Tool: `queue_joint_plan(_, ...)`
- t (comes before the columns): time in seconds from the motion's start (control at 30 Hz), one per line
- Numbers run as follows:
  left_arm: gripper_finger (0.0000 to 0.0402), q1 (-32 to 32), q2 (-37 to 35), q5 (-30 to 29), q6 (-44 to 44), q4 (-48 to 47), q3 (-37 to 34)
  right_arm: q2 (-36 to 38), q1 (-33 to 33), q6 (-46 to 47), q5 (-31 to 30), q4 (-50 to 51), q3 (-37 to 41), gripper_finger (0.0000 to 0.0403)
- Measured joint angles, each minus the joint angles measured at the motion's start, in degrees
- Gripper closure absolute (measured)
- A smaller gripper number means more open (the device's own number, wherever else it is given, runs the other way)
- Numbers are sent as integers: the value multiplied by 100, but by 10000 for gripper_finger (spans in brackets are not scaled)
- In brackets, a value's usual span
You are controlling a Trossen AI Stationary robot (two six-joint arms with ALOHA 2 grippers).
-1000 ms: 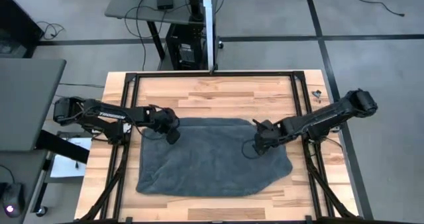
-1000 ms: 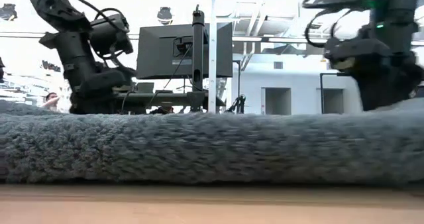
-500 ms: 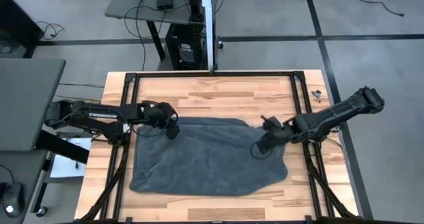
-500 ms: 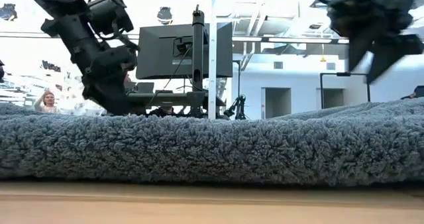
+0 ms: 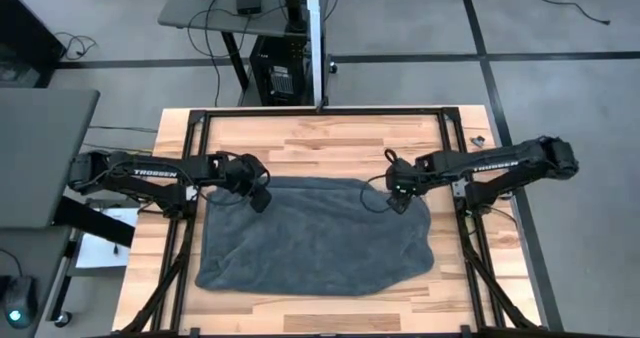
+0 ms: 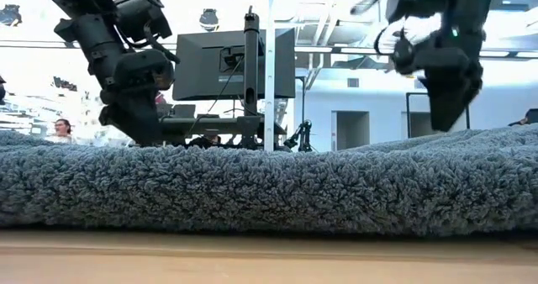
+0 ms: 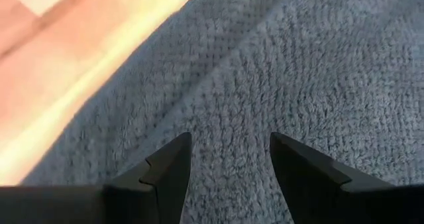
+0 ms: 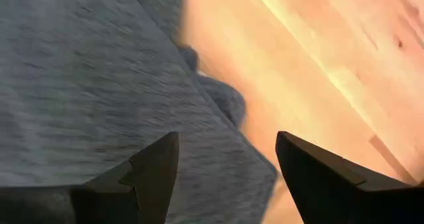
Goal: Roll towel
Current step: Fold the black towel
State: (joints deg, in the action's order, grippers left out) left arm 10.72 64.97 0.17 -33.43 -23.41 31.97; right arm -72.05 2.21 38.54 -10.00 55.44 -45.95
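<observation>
So the towel [image 5: 315,240] is lying spread out flat on my wooden table [image 5: 330,138], dark grey and fluffy, taking up most of the middle and near part. My left gripper [image 5: 260,200] is raised above its far left corner, fingers spread apart with nothing in them, just towel pile between the tips. My right gripper [image 5: 397,201] sits over the far right corner, also spread wide and empty, right by the towel's edge.

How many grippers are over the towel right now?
2. The left gripper is open above the towel's far left corner; the right gripper is open above its far right corner. Neither holds cloth.
</observation>
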Motion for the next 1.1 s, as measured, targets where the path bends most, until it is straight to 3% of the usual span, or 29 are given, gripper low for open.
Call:
queue_joint_plan(0.2, 212, -24, -2, 7, -324, 96, 1, 0, 495, -599, 1236, -1449, 848, 159)
queue_joint_plan(0.4, 212, -24, -7, 73, -532, 269, 2, 17, 854, -1047, 1566, -2824, 818, 159)
queue_joint_plan(0.6, 212, -24, -9, 202, -663, 380, 13, -290, 964, -1831, 1573, -1999, 840, 159)
queue_joint_plan(0.77, 212, -24, -9, 213, -715, 380, 13, -304, 973, -1870, 1632, -2053, 946, 162)
queue_joint_plan(0.87, 212, -24, -9, 213, -694, 385, 13, -304, 916, -1899, 1686, -2059, 953, 200)
queue_joint_plan(1.03, 212, -24, -23, 410, -786, 735, 33, -248, 713, -1502, 2618, -2205, 885, 355)
queue_joint_plan(1.1, 212, -25, -26, 484, -784, 857, 158, -179, 370, -1221, 2953, -2484, 833, 388)
